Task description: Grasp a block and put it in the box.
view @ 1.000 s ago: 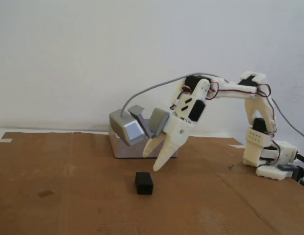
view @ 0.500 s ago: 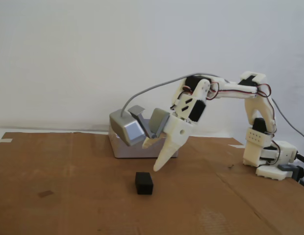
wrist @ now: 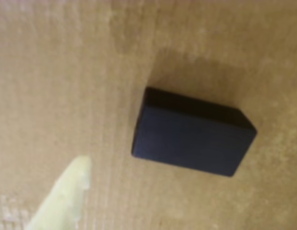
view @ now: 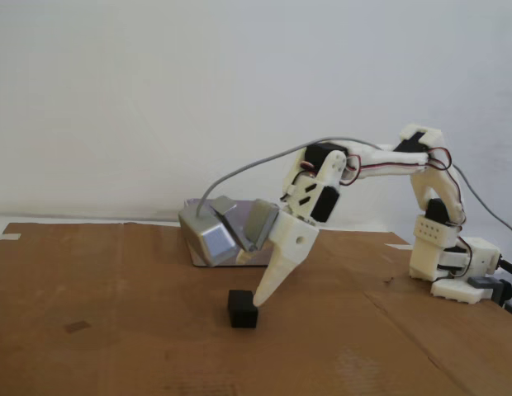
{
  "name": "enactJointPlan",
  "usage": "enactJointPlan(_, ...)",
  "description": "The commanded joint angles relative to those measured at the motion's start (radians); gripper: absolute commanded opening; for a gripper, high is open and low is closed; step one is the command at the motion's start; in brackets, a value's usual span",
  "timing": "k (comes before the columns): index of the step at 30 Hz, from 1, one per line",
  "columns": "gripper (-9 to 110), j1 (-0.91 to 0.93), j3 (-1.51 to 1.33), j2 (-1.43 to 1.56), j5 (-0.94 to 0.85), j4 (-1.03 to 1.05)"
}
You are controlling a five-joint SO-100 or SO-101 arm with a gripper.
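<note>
Fixed view: white arm (view: 380, 165) based at right, reaching left and down over brown cardboard (view: 116, 330). Gripper (view: 260, 301) tip low, just right of black block (view: 242, 308), possibly touching; block sits on cardboard, near centre. Silver box (view: 227, 233) behind, farther back, apart from block. Wrist view: block (wrist: 192, 132) lies flat, right of centre; one pale finger (wrist: 62, 201) at lower left, apart from it. Jaws wide open; nothing visibly held.

No text, label, brand, number or sign can be read in either the wrist or fixed view
</note>
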State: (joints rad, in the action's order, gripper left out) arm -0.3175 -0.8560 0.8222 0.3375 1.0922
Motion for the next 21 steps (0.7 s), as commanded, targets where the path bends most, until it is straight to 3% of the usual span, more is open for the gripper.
enactJointPlan(1,54,-0.008,0.121,0.035,0.011,-0.038)
enactJointPlan(21,53,0.002,0.132,-0.037,0.025,-0.074)
